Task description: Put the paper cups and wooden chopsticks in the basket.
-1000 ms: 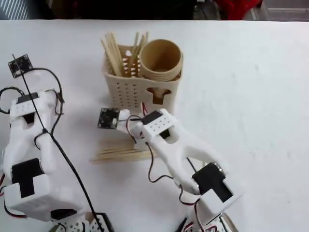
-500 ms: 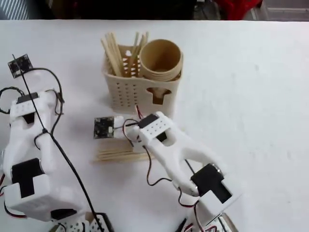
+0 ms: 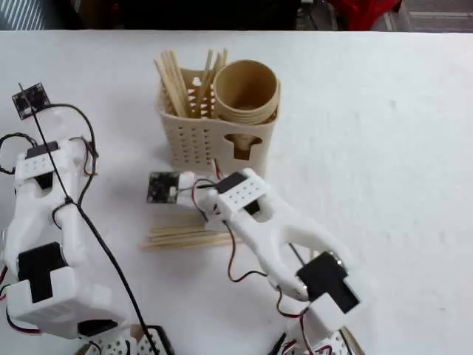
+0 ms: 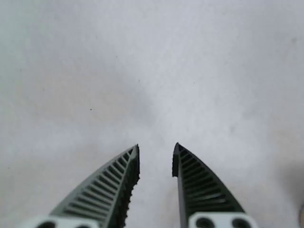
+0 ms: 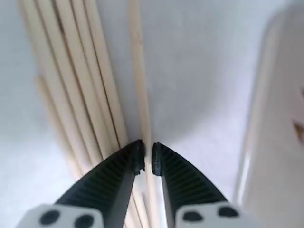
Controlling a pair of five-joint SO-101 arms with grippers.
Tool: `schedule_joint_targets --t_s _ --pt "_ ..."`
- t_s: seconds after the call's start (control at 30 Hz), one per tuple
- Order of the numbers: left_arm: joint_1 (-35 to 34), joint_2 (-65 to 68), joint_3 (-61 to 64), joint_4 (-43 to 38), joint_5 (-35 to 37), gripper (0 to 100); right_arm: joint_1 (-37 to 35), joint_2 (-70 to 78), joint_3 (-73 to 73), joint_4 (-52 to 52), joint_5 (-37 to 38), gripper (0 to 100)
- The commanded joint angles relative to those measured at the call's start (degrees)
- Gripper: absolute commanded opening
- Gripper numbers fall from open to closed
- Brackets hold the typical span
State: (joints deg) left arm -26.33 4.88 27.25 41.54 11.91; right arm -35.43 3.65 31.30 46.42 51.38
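The right gripper is held low over the table, just in front of the basket. Its jaws are drawn in to a narrow slit, and one stick is caught in that slit, running out beyond the tips and back beneath them. Both tips are seen touching the stick's sides. A bundle of further chopsticks is laid flat on the table just beside the stick, roughly parallel to it and outside the jaws; the nearest of them is overlapped by one fingertip. In the high view the bundle is seen stretched sideways across the table, its one end hidden under the right arm.

The basket's pale wall is seen on the other side of the jaws, near but apart. In the basket, stacked cups are stood upright, and more chopsticks are leaned beside them, their ends fanned above the rim.

The left gripper is held over bare table, its jaws somewhat parted, with nothing between them. The left arm is placed well apart from the basket and the bundle.
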Motion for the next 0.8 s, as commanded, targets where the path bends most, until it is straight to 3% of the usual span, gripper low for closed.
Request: schedule_joint_targets --t_s 0.0,0.4,0.6,0.77 --pt "0.6 -0.3 -0.7 -1.0 0.5 13 3.3 -11.9 -1.3 -0.4 -4.8 1.7" --pt "0.6 -0.3 -0.6 -1.0 0.5 13 -1.1 -42.6 -12.3 -1.6 -22.3 1.7" --pt "0.6 -0.3 -0.5 -1.0 0.5 13 -2.7 -40.3 -20.7 -16.8 -26.2 1.7" --pt "0.6 -0.3 -0.5 -1.0 0.5 13 -2.7 -30.1 -24.4 -30.5 -27.1 1.7"
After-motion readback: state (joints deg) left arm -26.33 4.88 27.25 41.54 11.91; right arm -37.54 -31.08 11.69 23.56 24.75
